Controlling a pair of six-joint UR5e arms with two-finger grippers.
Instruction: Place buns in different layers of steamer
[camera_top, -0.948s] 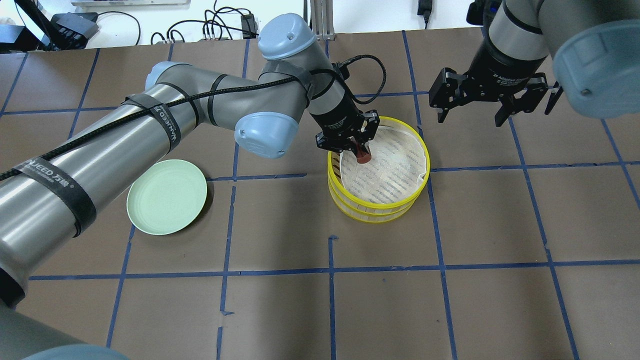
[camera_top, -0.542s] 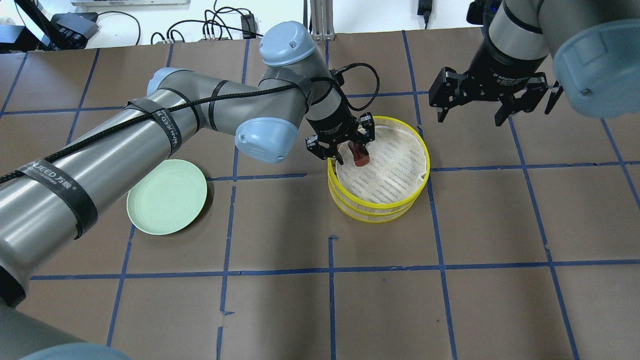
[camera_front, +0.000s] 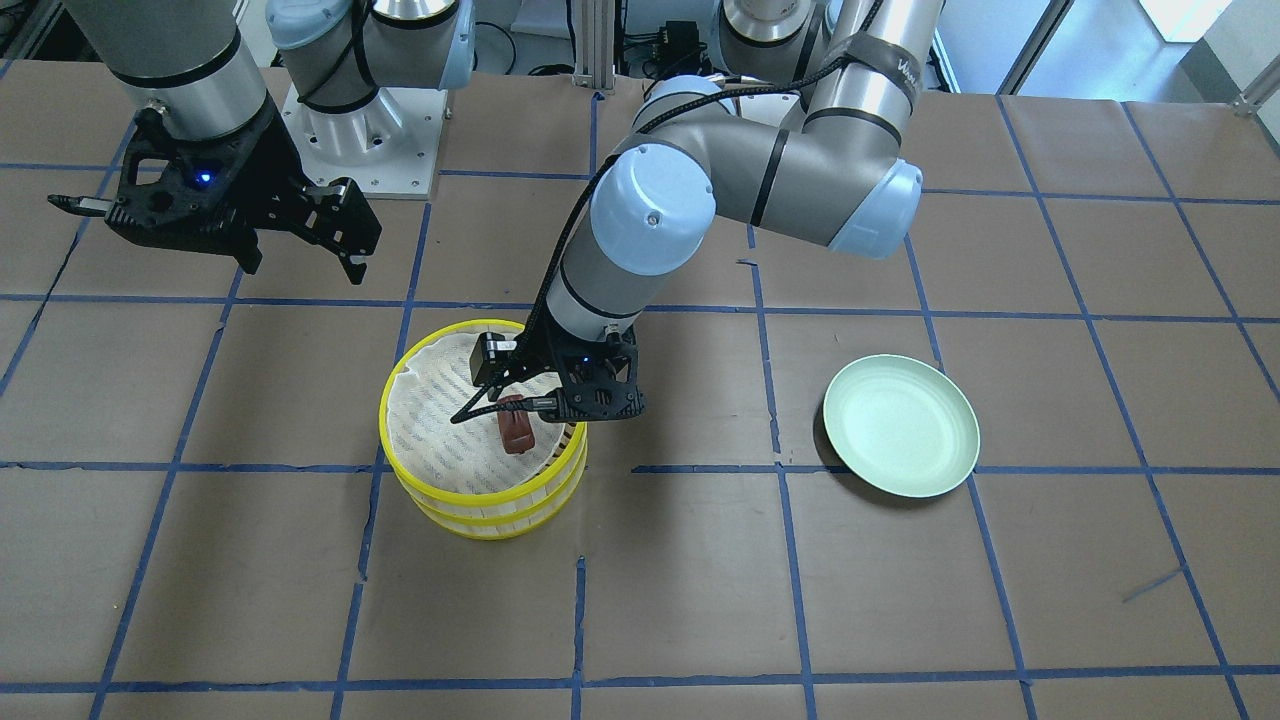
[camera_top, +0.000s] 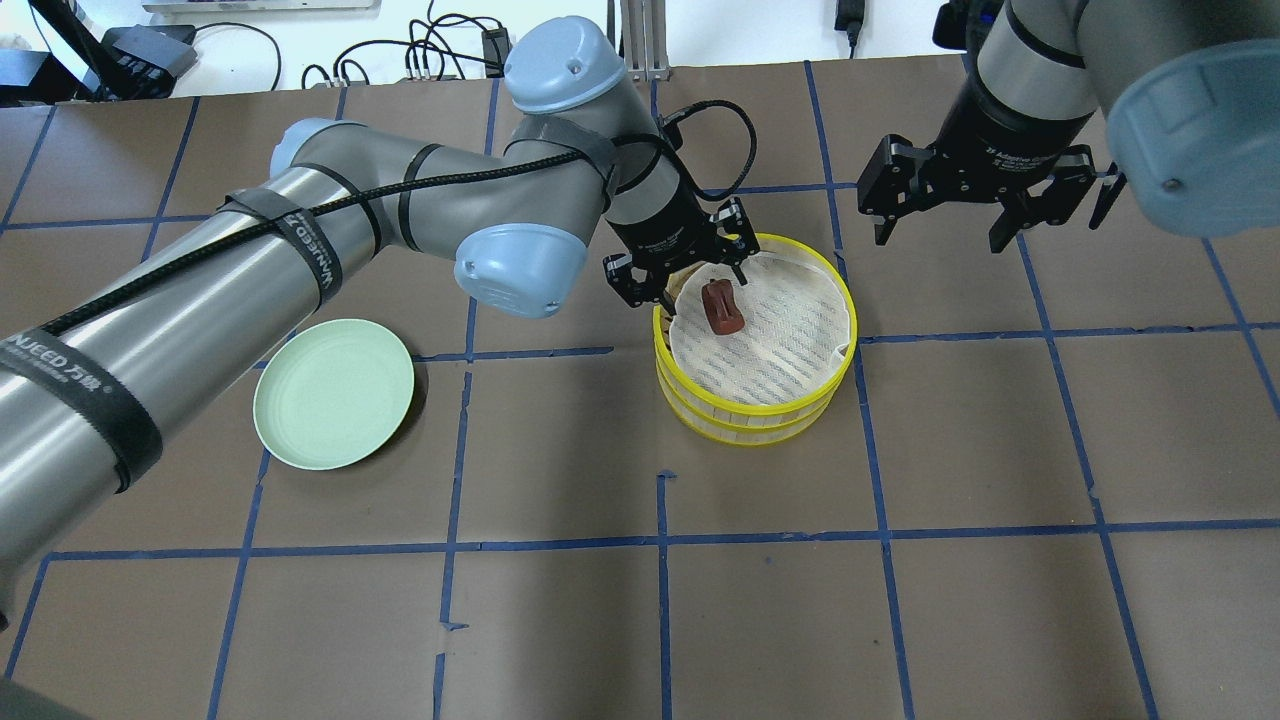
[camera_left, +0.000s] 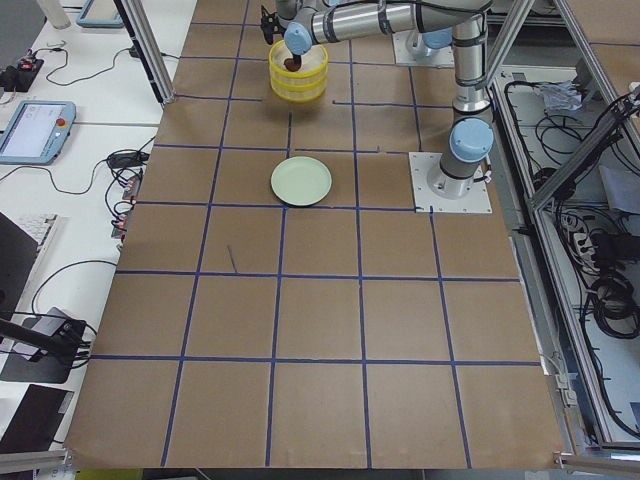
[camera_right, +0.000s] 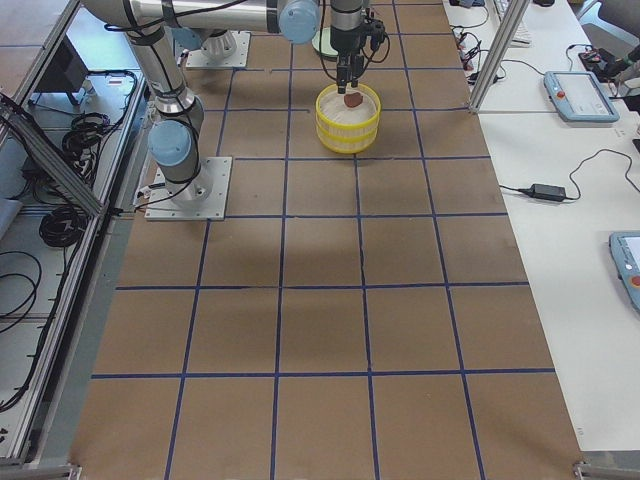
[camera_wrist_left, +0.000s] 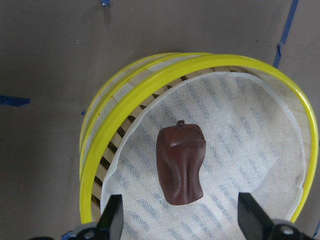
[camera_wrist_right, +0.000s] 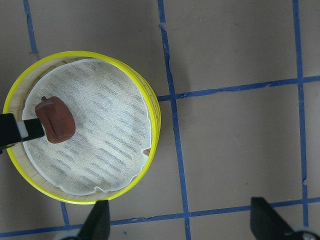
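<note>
Two yellow-rimmed steamer trays are stacked, the top tray (camera_top: 762, 404) on the lower tray (camera_top: 750, 436). The dark reddish-brown bun (camera_top: 722, 308) lies on the top tray's white cloth near its left side; it also shows in the front view (camera_front: 516, 432) and the left wrist view (camera_wrist_left: 180, 165). My left gripper (camera_top: 690, 280) is open and empty, just above the bun at the tray's back-left rim. My right gripper (camera_top: 940, 235) is open and empty, hovering above the table to the right of the stack. The white bun is hidden.
A pale green plate (camera_top: 333, 392) lies bare on the table to the left of the stack. The table is brown paper with a grid of blue tape lines. Cables lie along the far edge.
My left gripper opened and let go of the brown bun, which now lies on the top tray's cloth. The gripper drew back a little. The right arm has not moved.
</note>
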